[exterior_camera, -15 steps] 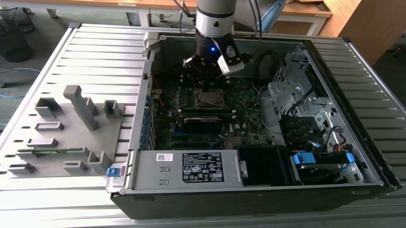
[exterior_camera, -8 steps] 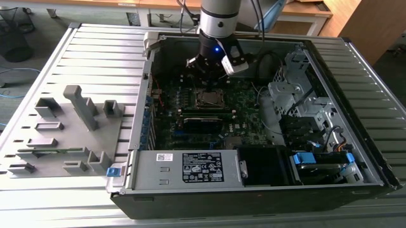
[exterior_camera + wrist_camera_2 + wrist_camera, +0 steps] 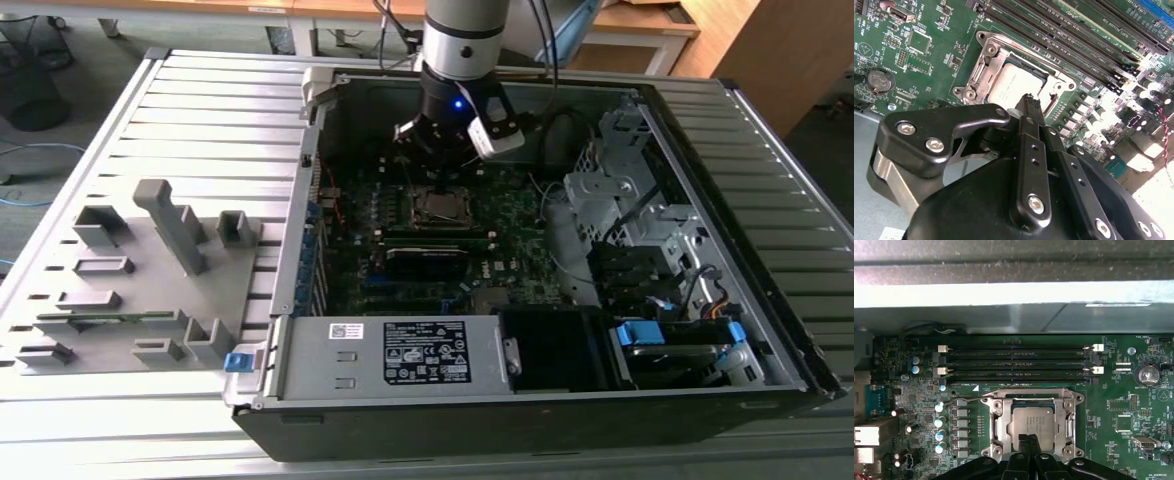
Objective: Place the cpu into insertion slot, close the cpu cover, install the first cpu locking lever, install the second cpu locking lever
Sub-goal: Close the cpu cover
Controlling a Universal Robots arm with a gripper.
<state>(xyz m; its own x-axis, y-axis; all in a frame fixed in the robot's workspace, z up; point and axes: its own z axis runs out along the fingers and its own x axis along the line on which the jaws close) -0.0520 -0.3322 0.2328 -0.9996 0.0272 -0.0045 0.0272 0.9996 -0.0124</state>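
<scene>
We see the cpu [image 3: 1030, 422] seated in the insertion slot [image 3: 985, 401], with the cpu cover [image 3: 1066, 422] apparently down around it. The tool [image 3: 1027, 441] has its tips together, empty, just over the cpu's edge. We cannot tell whether the levers are latched.

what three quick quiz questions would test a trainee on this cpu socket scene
1. True or false: the cpu shows through the window of the cpu cover.
2. The gripper has its tips: A by the cpu, B by a keyboard, C by a fan.
3. What colour is the motherboard?
Key: 1 true; 2 A; 3 green.
</scene>
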